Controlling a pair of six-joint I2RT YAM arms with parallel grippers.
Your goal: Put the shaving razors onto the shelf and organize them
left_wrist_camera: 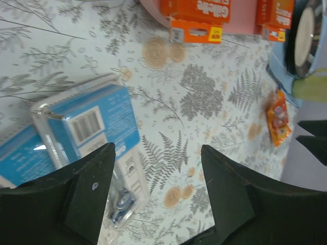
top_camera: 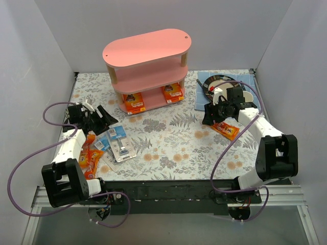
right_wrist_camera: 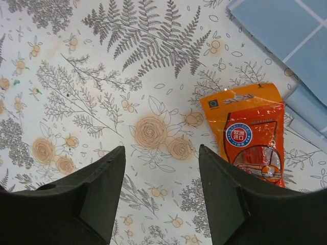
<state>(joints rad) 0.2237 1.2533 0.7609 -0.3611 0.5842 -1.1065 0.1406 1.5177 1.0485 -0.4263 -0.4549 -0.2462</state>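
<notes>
Nearest me, by the left arm's base, a small heap of orange bags [top_camera: 88,158] lies on the flowered tablecloth [top_camera: 168,148]. Just beside it to the right, a few blister packs [top_camera: 121,149] lie flat, touching or overlapping one another. The left gripper [top_camera: 104,120] hangs over the far edge of this cluster, its jaws spread wide with nothing between them. In its wrist view a blue-backed pack [left_wrist_camera: 94,125] lies on the cloth partly under one finger.

Across the table the right gripper [top_camera: 211,116] also gapes wide and empty, low over the cloth. A lone orange bag [right_wrist_camera: 253,138] lies flat just beside it, its far end near the edge of a blue mat [top_camera: 200,97]. Farther back on that mat sits a round dark pan [top_camera: 219,80].

Beyond both grippers, in the middle of the table's far half, stands the pink shelf [top_camera: 148,51]. On its lowest board are two packs, a left orange card [top_camera: 135,102] and a right orange card [top_camera: 172,93], well apart from each other and facing outward. I cannot tell whether they stand upright or lean back.
</notes>
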